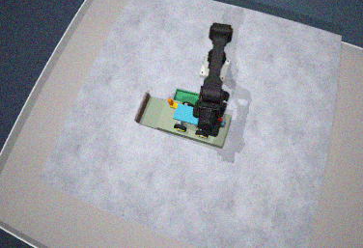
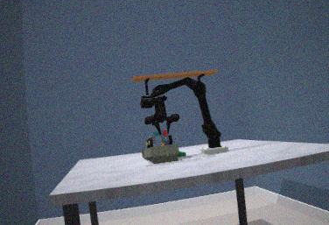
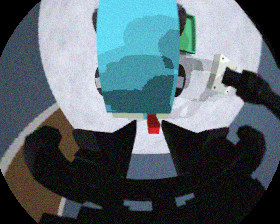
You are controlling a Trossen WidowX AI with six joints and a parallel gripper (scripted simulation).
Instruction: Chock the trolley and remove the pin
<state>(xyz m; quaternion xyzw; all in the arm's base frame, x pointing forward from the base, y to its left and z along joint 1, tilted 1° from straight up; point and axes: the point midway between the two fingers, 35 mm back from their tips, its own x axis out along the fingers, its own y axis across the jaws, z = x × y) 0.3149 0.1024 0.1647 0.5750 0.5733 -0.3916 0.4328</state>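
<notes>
Dark blue wall [image 2: 262,44], plain, behind a pale mottled tabletop [image 1: 121,169] [image 2: 131,175] [image 3: 66,65].

Item, landmark: trolley [image 1: 185,114] [image 3: 136,40], blue-topped, dark-wheeled, on the grey-green ramp [image 1: 164,121] [image 2: 159,153]. Likely light and free-rolling; a sideways nudge could shift it.

Item: red-headed stop pin [image 1: 220,120] [image 2: 165,133] [image 3: 153,124], just beside the trolley's uphill end. Probably rigid, perhaps smooth; best taken squarely by the head and drawn straight out, since a tilted pull might bind or drag the trolley.

Item: yellow chock [image 1: 170,102], orange handle up, near the trolley's downhill end on the tray side. Wheel contact cannot be told. Its rubber base should grip and resist sliding; any further push belongs low, in line with the wheel.

Item: green tray [image 1: 185,95] [image 2: 181,154] [image 3: 191,35], beside the trolley, beyond the ramp edge; no pin in its visible part.

Item: hand [image 1: 208,125] [image 2: 164,134] [image 3: 148,123], pointing down at the trolley's uphill end, fingers apart, clamped on nothing, pin head showing between the tips. Judged step: lining up on the pin; chock contact merits confirming before extraction.
</notes>
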